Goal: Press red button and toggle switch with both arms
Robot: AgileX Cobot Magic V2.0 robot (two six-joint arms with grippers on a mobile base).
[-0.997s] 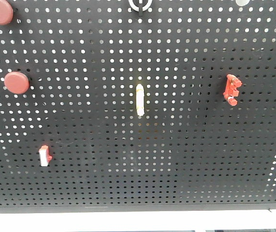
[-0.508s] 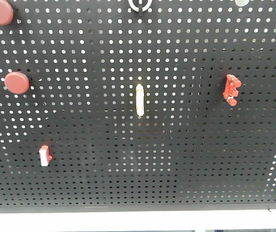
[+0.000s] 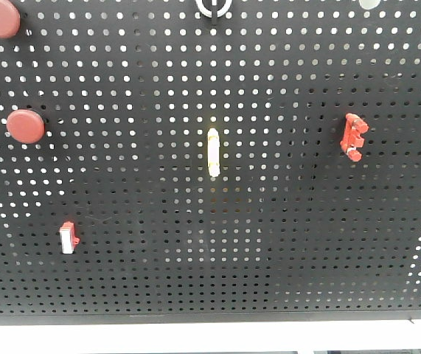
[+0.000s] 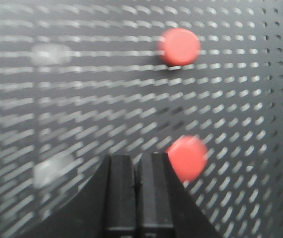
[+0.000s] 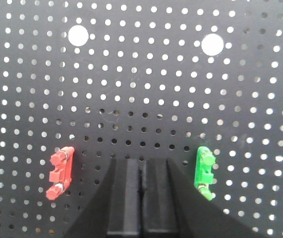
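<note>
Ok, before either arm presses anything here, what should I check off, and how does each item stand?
1. Left hand shut for pressing: ok.
2. Left hand on a red button: not ok; the lower red button sits right of its tip.
3. Left wrist view sharp: not ok, blurred.
4. Right hand shut: ok.
5. Right hand on a switch: not ok; it points between the red switch and the green switch.
6. Distance from either hand to the pegboard: cannot tell.

Even light, sharp views except the motion-blurred left wrist one
</note>
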